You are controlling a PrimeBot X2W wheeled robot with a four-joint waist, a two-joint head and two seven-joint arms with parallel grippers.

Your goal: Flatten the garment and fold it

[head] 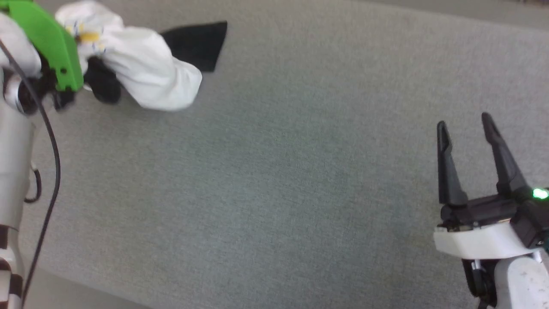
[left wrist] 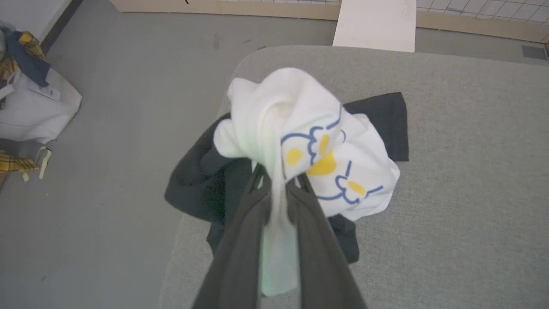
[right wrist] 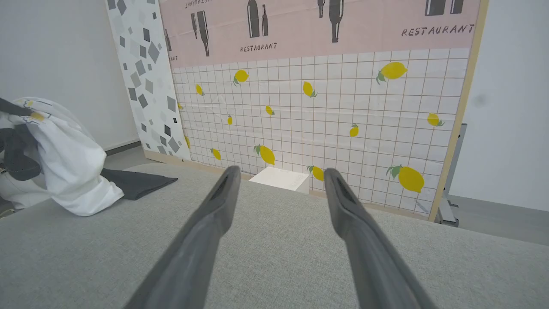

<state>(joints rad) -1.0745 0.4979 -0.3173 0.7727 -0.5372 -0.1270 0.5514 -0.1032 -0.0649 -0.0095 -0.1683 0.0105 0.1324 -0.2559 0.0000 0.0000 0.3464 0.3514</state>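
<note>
Lying crumpled near the far left corner of the table (head: 300, 193), the shirt (left wrist: 300, 124) is showing mostly white cloth, bunched into a rounded heap with deep folds. A yellow-and-blue cartoon print (left wrist: 319, 163) is facing up on the heap, creased and partly wrapped around it. One black sleeve (head: 197, 43) is lying flat on the grey surface on the far side of the heap, its square end pointing away. More black cloth (left wrist: 197, 189) is spilling from under the white on the left side, reaching past the rounded table edge. In the right wrist view the heap is standing tall, with its lower white edge resting on the table.

The left gripper (left wrist: 279, 180) is pinching a narrow strand of white cloth that is running down between its two fingers, the fingers pressed close on it. The right gripper (head: 465, 124) is hovering well apart from the shirt at the near right, its fingers spread wide with nothing between them.

Beyond the table, a white box (right wrist: 281, 178) is standing on the floor before a tiled panel (right wrist: 343, 107) printed with lemons. A pale bag (left wrist: 30, 111) is sitting on the floor to the left.
</note>
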